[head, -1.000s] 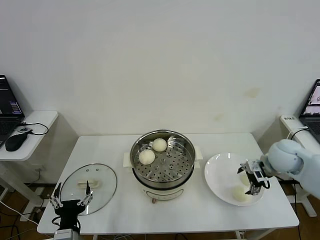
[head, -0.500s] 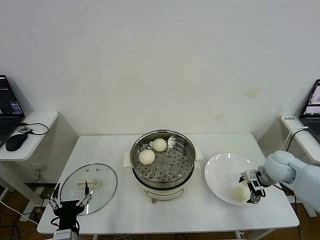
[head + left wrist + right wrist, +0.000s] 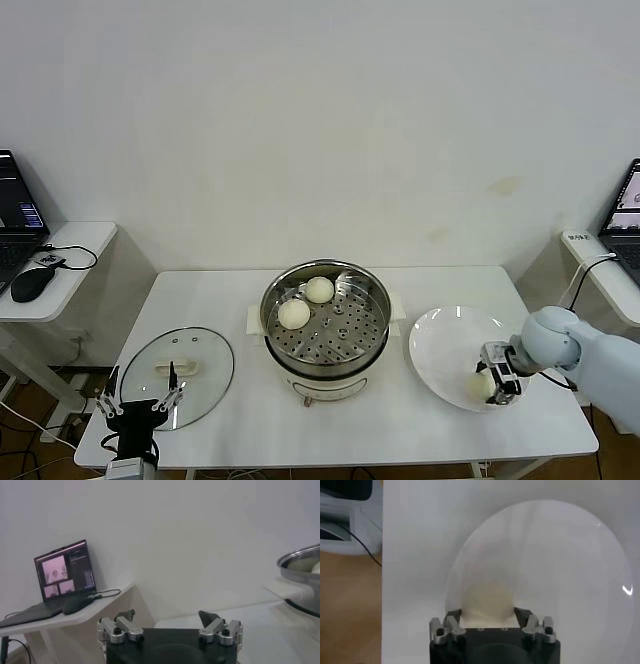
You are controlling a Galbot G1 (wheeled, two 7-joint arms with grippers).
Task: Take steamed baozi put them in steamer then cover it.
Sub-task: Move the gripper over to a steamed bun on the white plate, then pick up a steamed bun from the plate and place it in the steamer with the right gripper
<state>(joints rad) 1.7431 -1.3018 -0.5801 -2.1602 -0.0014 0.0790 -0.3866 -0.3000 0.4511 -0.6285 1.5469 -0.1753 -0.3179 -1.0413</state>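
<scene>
Now right gripper [image 3: 487,617] jaws straddle baozi [image 3: 486,600] on plate [image 3: 560,555].

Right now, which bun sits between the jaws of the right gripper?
The front bun on the white plate; two others lie in the steamer.

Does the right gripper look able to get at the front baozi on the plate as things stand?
Probably yes: the right gripper is down at the plate, its open fingers either side of the baozi, with nothing between them.
</scene>
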